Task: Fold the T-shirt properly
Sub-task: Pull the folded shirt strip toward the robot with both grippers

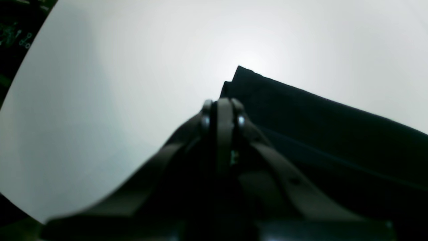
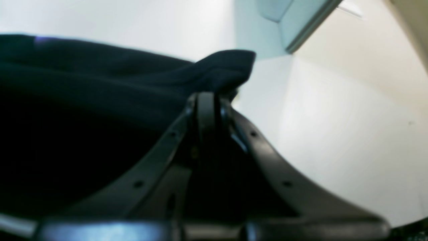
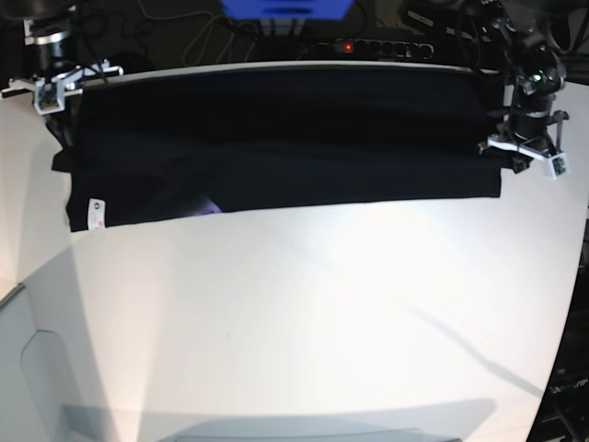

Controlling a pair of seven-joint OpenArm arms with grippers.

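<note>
1. Nearest the base camera is only the white table (image 3: 304, 313). It is bare and brightly lit, with a few soft shadows across it.
2. Further back, the shirt (image 3: 276, 147) hangs and lies as a wide black band across the far part of the table. Its lower edge is free. A small white tag (image 3: 93, 214) shows at the lower corner on the view's left, and a bit of purple print (image 3: 210, 206) shows near that edge.
3. The right gripper (image 2: 207, 100) is at the far corner on the view's left. Its jaws are together, clamped on a bunched fold of the shirt, as the right wrist view shows.
4. The left gripper (image 1: 223, 107) is at the other end, on the view's right. Its jaws are also pressed together. In the left wrist view the cloth begins just at the tips, so I judge that it pinches the shirt's edge, though the contact itself is hard to see.
5. I think the two arms hold the ends well apart so that the cloth stays stretched and flat, ready to be laid over in a clean fold.
6. Behind the table are a power strip (image 3: 382, 46) with a red light, dark cables and a blue object (image 3: 285, 7). Nothing lies on the table in the way of the fold.
</note>
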